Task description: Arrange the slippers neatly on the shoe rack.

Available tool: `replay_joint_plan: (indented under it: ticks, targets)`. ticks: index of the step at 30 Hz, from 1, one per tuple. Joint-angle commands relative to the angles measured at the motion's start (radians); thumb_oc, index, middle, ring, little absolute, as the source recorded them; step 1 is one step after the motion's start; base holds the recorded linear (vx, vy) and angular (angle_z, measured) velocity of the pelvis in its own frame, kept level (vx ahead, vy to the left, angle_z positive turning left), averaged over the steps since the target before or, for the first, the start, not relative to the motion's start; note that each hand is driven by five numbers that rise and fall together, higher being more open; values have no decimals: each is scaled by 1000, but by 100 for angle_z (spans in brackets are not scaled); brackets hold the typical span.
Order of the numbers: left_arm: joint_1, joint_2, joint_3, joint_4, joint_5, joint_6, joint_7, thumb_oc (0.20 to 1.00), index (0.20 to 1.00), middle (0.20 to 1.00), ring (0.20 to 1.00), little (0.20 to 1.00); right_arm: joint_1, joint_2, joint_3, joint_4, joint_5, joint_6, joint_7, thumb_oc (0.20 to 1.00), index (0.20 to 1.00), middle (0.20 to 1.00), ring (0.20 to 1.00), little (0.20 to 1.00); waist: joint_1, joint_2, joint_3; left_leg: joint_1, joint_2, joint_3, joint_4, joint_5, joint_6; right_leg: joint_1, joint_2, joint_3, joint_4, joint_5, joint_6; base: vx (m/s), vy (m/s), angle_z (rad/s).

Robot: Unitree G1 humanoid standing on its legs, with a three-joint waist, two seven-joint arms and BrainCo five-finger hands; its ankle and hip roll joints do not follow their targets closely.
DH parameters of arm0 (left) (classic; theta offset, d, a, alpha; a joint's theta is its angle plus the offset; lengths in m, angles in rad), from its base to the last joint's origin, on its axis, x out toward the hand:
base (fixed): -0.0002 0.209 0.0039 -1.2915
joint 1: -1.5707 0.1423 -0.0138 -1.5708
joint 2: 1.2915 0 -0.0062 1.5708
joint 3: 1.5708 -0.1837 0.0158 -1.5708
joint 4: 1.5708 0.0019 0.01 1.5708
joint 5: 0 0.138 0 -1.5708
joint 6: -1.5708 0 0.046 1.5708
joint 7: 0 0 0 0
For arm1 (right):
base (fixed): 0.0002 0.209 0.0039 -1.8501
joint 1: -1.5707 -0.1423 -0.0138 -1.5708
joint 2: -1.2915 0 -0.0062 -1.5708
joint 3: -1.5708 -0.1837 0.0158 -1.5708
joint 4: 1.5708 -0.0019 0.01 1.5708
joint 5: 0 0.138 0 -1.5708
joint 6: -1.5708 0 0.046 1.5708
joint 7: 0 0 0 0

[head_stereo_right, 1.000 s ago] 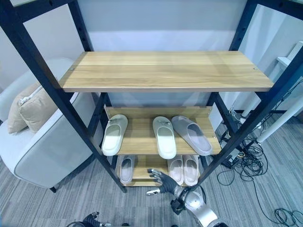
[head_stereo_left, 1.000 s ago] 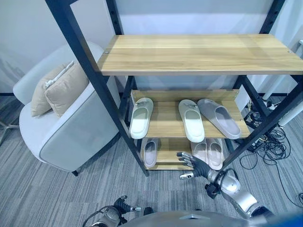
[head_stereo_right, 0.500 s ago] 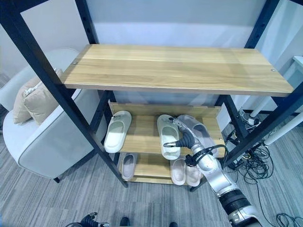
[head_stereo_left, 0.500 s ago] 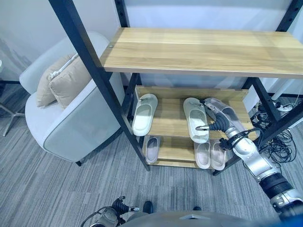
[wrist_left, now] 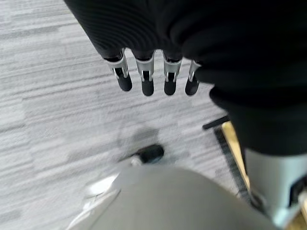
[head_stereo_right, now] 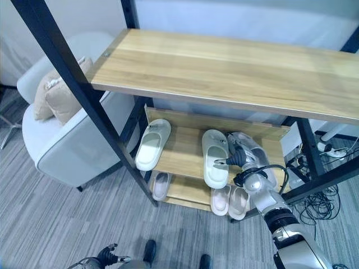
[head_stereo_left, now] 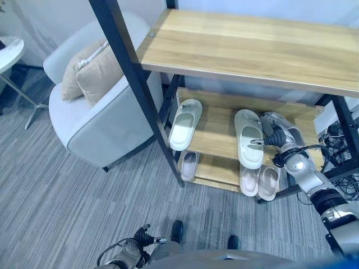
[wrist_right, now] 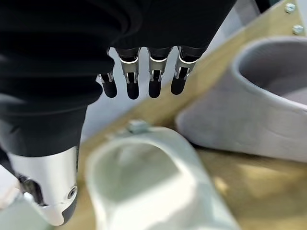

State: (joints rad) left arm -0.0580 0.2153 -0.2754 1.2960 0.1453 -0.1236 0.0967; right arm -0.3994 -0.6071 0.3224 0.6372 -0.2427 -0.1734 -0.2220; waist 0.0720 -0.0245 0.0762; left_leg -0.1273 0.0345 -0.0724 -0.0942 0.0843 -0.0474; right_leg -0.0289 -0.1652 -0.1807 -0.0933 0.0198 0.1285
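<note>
Slippers sit on the shoe rack (head_stereo_left: 224, 131), but the grey slipper (wrist_right: 249, 120) lies askew beside the white one (head_stereo_left: 248, 138). The right hand (head_stereo_left: 273, 136), fingers straight and holding nothing, hovers between them; straightening remains

The shoe rack (head_stereo_left: 247, 53) has light wood shelves with a smooth matt finish and a matt black metal frame. The slippers (head_stereo_left: 248, 145) look like soft matt foam or rubber. The armchair (head_stereo_left: 106, 126) is grey cloth. The floor (head_stereo_left: 67, 213) is rough grey carpet.
</note>
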Motion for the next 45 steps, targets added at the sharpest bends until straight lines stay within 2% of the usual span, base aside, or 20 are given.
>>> replay_joint_plan:
  ticks: [1, 5, 9, 14, 24, 25, 26, 30, 36, 45]
  targets:
    - [-49, 0, -60, 58, -2, -15, 35, 1000, 1000, 1000, 1000, 1000, -80, -52, -6, 19, -26, -10, -56, 1000, 1000, 1000, 1000, 1000, 19, -8, -14, -27, 36, 3, 7, -49, -38, 34, -54, 24, 6, -24, 56, -16, 15, 5]
    - [-60, 2, -66, 54, -12, -18, 43, 1000, 1000, 1000, 1000, 1000, -101, -53, 4, 76, -21, -1, -64, 1000, 1000, 1000, 1000, 1000, 28, -8, -5, -49, 30, -14, 7, -43, -39, 27, -57, 10, 6, -25, 59, -4, 10, 14]
    - [-60, 1, -82, 53, -17, -19, 45, 1000, 1000, 1000, 1000, 1000, -148, -39, -18, 126, 78, -8, -74, 1000, 1000, 1000, 1000, 1000, 41, -7, 0, -67, 25, -27, 7, -37, -40, 17, -59, -2, 6, -20, 60, 1, 31, 8]
    - [-54, -1, -85, 48, -17, -20, 45, 1000, 1000, 1000, 1000, 1000, -172, -56, -5, 141, 44, 2, -89, 1000, 1000, 1000, 1000, 1000, 58, -15, 0, -71, 22, -48, 7, -36, -43, 26, -56, -24, 6, -28, 60, 23, 8, 15]
    - [-57, -2, -103, 37, -39, -24, 47, 1000, 1000, 1000, 1000, 1000, -259, -72, 108, 328, -51, 50, -81, 1000, 1000, 1000, 1000, 1000, 90, -30, 12, -103, 10, -93, 7, -23, -51, 29, -56, -74, 6, -36, 64, 13, -1, 15]
    - [-59, -2, -105, 38, -40, -24, 48, 1000, 1000, 1000, 1000, 1000, -264, -70, 119, 346, -64, 53, -83, 341, 341, 341, 341, 341, 92, -30, 12, -105, 8, -96, 7, -22, -52, 29, -57, -78, 6, -38, 65, 22, 5, 10]
    - [-58, -1, -105, 38, -41, -24, 49, 1000, 1000, 1000, 1000, 1000, -265, -73, 122, 349, -66, 55, -82, 200, 200, 200, 200, 200, 92, -30, 12, -106, 7, -99, 7, -22, -53, 31, -57, -80, 6, -39, 65, 27, 5, 6]
    - [-54, -5, -103, 40, -51, -25, 50, 1000, 1000, 1000, 1000, 1000, -272, -58, 118, 338, -53, 57, -94, 200, 200, 200, 200, 200, 90, -29, 11, -107, 6, -99, 7, -22, -53, 31, -60, -81, 6, -39, 65, 0, 0, 0]
    - [-72, -25, -110, 35, -81, -27, 60, 1000, 1000, 1000, 1000, 1000, -303, -28, 68, 204, -64, 75, -167, 200, 200, 200, 200, 200, 77, -25, 16, -106, 5, -87, 7, -28, -50, 24, -67, -66, 6, -34, 65, -5, 16, -2]
    - [-107, -16, -131, 46, -93, -24, 67, 1000, 1000, 1000, 1000, 1000, -400, -17, 106, 273, -31, 86, -169, 200, 200, 200, 200, 200, 91, -49, 32, -141, -4, -99, 7, -23, -49, -4, -71, -74, 6, -25, 71, -12, 36, 2]
